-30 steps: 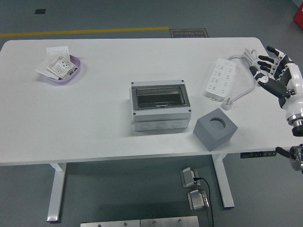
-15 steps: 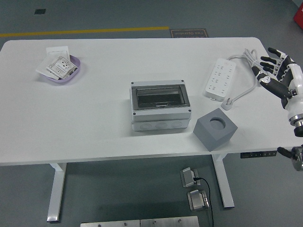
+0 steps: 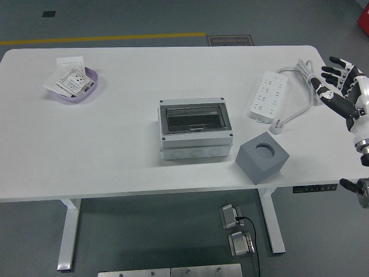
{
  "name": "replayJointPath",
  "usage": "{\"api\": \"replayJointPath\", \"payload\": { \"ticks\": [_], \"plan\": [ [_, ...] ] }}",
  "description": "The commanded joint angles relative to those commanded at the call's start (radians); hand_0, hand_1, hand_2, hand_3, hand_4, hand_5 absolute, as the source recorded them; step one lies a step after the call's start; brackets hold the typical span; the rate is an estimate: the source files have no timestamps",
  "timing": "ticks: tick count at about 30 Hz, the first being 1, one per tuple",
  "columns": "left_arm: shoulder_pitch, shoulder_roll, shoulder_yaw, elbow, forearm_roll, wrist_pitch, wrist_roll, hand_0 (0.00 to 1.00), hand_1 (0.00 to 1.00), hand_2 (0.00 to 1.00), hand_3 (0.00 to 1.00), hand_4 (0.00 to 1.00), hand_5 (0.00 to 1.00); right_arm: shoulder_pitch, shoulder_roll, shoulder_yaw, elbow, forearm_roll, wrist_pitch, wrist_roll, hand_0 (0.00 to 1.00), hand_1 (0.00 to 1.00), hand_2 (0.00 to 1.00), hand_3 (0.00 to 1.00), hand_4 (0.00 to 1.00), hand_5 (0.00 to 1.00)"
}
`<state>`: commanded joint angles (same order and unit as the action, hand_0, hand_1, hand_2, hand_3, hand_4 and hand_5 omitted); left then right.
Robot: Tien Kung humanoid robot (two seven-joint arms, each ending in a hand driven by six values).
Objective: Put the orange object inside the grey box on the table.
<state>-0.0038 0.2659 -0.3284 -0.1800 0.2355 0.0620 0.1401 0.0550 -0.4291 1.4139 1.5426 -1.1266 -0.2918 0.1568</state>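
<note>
Our right hand (image 3: pixel 341 86), fingers spread and empty, has drifted toward 3 o'clock since the earlier frame, off the table (image 3: pixel 115 144) edge. The grey box (image 3: pixel 262 157) sits at 4 o'clock, unmoved. We see no orange object.

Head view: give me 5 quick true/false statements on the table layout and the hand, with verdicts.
1. The right hand is open and holds nothing. True.
2. The grey cube lies inside the enclosure box. False: it sits on the table, right of the box, apart from it.
3. The power strip lies at the table's right, its cable looping toward the hand. True.
4. The purple bowl is empty. False: it holds paper packets.
5. An orange object sits on the table. False: none is visible.
</note>
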Motion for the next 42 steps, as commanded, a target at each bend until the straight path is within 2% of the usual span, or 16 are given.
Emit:
{"api": "replayJointPath", "payload": {
  "ticks": [18,28,42],
  "plan": [
    [-0.001,0.018,0.086,0.0,-0.077,0.0,-0.01,0.612,0.639,0.586,0.575,0.612,0.147,-0.005,0.007,-0.018,-0.022,-0.017,-0.011,0.0,0.812,0.74,0.7,0.762,0.826,0.226],
    [0.007,0.009,0.047,0.0,-0.048,0.001,0.001,0.611,0.64,0.586,0.576,0.614,0.144,0.004,0.017,-0.042,-0.041,-0.019,-0.025,0.012,0.812,0.737,0.696,0.754,0.824,0.23],
    [0.008,0.003,0.036,0.0,-0.044,0.002,0.0,0.612,0.639,0.586,0.576,0.614,0.142,0.012,0.018,-0.048,-0.046,-0.026,-0.026,0.014,0.805,0.727,0.688,0.746,0.824,0.233]
  ]
}}
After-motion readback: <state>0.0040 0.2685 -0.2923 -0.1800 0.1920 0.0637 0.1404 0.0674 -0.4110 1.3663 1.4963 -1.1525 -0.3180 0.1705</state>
